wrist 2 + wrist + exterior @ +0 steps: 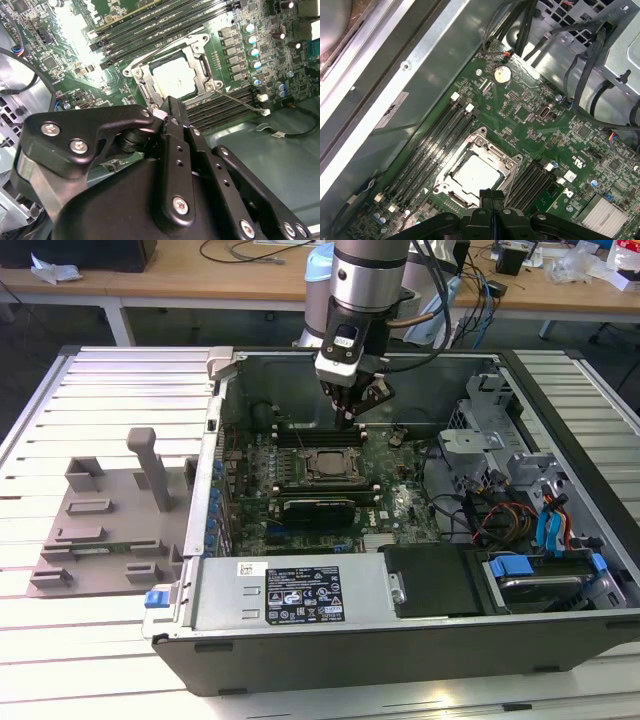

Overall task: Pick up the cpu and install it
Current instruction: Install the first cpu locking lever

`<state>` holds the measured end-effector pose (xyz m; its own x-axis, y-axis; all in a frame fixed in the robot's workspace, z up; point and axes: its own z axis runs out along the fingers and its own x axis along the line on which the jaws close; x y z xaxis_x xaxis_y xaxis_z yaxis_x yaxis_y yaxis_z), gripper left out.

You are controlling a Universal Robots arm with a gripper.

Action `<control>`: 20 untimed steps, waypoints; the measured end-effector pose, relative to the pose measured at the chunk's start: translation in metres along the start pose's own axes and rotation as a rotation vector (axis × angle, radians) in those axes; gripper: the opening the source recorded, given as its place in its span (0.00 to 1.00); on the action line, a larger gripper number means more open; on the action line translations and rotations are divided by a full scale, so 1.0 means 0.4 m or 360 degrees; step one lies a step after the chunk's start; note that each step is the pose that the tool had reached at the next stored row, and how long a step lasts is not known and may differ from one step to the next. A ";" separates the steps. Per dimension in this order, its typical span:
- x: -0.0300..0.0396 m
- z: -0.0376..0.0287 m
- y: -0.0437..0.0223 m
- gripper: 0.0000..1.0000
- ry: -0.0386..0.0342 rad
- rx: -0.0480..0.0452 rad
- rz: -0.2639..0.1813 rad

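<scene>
Hovering just above the socket frame (482, 139) with its fingers pressed together on nothing, the gripper (491, 193) carries no load — the cpu (474, 175) already lies flat inside that frame, so placement looks done — whether the frame is latched cannot be told.

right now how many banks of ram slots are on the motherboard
2. One bank lies along one side of the socket that holds the cpu, the other bank along the opposite side. The gripper may hide part of the board.
</scene>
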<state>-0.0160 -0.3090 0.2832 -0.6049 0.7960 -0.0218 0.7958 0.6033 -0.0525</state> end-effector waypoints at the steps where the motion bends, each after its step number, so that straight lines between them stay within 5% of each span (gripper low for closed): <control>1: 0.000 0.000 0.000 0.11 0.0000 0.0000 -0.0003; 10: 0.000 0.000 0.000 0.11 -0.0005 -0.0002 -0.0094; 20: 0.000 0.000 0.000 0.11 -0.0015 -0.0006 -0.0290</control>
<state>-0.0160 -0.3090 0.2832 -0.7395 0.6729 -0.0218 0.6729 0.7378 -0.0525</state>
